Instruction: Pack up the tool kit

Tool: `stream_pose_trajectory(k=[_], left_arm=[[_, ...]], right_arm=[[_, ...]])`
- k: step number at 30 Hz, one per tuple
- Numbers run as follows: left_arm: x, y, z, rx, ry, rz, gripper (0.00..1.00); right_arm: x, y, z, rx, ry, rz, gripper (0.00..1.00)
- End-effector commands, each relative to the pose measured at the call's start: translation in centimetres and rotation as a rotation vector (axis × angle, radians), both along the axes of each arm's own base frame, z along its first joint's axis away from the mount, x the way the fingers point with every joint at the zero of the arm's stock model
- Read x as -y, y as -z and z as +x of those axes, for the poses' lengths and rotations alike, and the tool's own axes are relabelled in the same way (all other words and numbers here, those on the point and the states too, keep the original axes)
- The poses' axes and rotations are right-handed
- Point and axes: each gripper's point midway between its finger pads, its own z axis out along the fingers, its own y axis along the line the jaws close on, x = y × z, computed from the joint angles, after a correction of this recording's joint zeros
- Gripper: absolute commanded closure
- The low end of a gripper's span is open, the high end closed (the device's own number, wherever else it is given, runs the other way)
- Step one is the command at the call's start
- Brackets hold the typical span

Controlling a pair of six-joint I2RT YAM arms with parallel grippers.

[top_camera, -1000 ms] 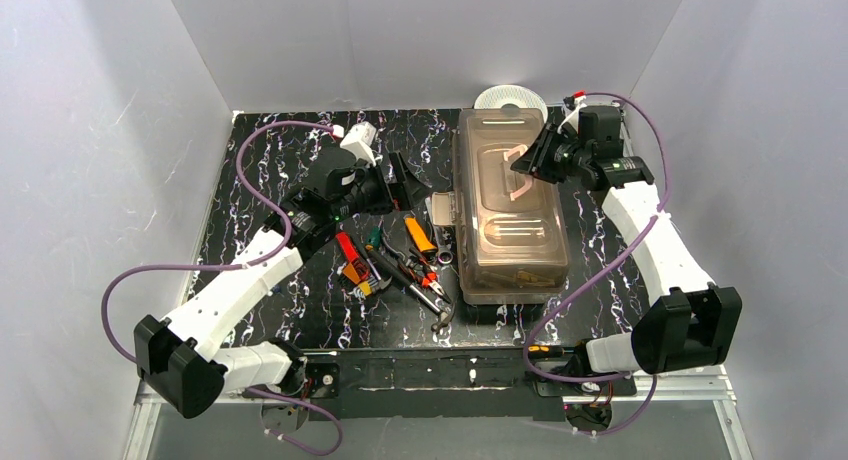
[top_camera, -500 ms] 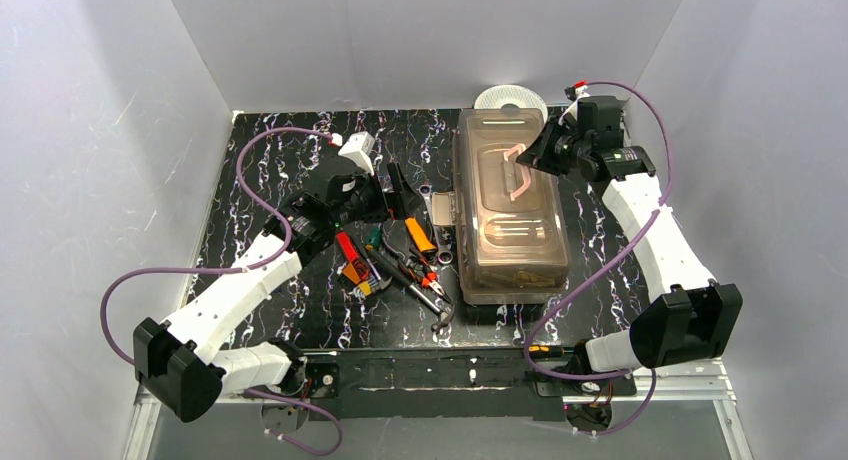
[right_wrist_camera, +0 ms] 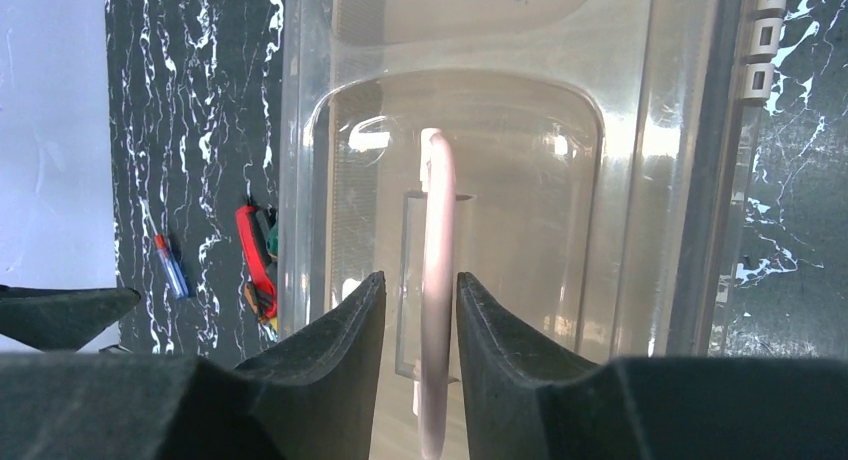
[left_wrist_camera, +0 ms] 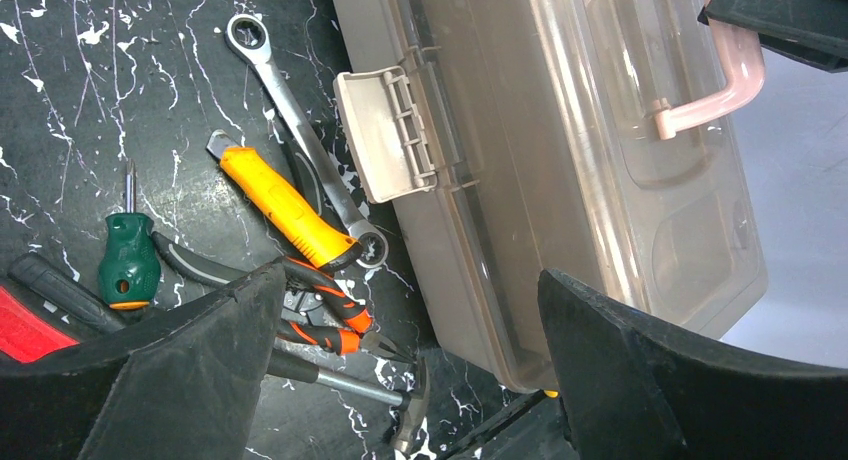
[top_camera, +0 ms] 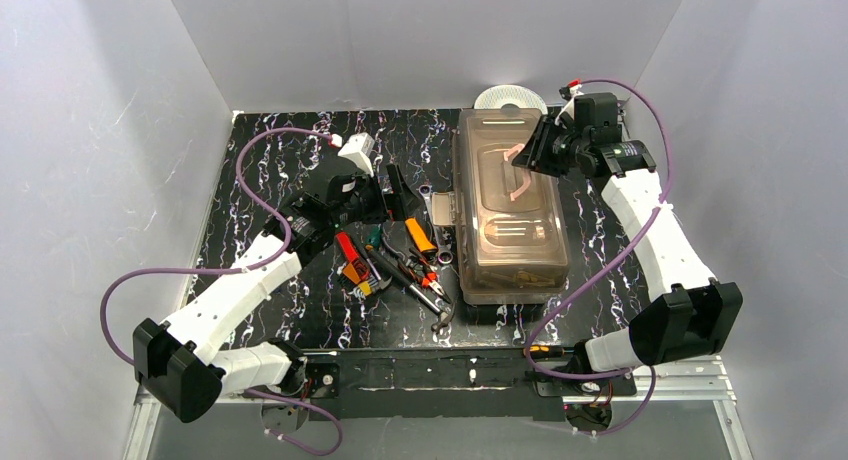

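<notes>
The smoky-brown toolbox (top_camera: pixel 510 235) stands closed right of centre, its side latch (left_wrist_camera: pixel 385 130) flipped open. My right gripper (top_camera: pixel 535 150) is over the lid's far end, its jaws nearly together around the pale pink handle (right_wrist_camera: pixel 437 230), which stands raised on edge. My left gripper (top_camera: pixel 405 190) is wide open and empty, hovering over the loose tools left of the box. Below it lie the hammer (left_wrist_camera: pixel 400 405), red pliers (left_wrist_camera: pixel 320 310) and green screwdriver (left_wrist_camera: pixel 128 265).
A yellow utility knife (left_wrist_camera: pixel 285 210) and a ratchet wrench (left_wrist_camera: pixel 300 120) lie by the latch. A red-handled tool (top_camera: pixel 350 255) lies further left. The round white spool (top_camera: pixel 510 97) sits behind the box. White walls enclose the black marbled mat (top_camera: pixel 270 170).
My right gripper has held nearly still over the far end of the box, with the raised handle between its jaws. My left gripper has shifted slightly left and nearer over the tools.
</notes>
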Motion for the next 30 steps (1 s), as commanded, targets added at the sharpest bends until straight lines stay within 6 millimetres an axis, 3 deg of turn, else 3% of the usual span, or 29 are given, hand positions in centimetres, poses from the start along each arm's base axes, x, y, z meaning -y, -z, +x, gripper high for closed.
stream_pose_trajectory(k=[1,5,10,16,24,26,30], left_arm=[[-0.9,-0.4,-0.3,0.024,-0.014,0.008,0.02],[-0.9,-0.4,-0.4,0.022,-0.011,0.009,0.02],[-1.1,-0.2,-0.4,0.021,-0.013,0.022,0.02],[-1.2,0.4,-0.3,0.012,-0.02,0.031,0.02],[-0.4,0.2,-0.4,-0.012,-0.008,-0.009,0.02],[0.2,1.0,-0.6,-0.057,-0.001,-0.031,0.02],[2.0,4.6,-2.0,-0.19,0.026,-0.075,0.02]], right_arm=[[-0.4,0.0,0.1,0.008,-0.024,0.002,0.62],[-0.7,0.6,0.1,-0.013,-0.032,0.012,0.7],[-0.6,-0.1,0.2,0.005,-0.022,0.014,0.99],[-0.3,-4.4,0.0,0.088,-0.013,0.026,0.99],[2.4,-9.9,-0.9,0.191,0.046,0.004,0.99],[3.2,-10.3,-1.0,0.201,0.061,0.004,0.99],[4.4,-10.2,-1.2,0.2,0.082,0.006,0.99]])
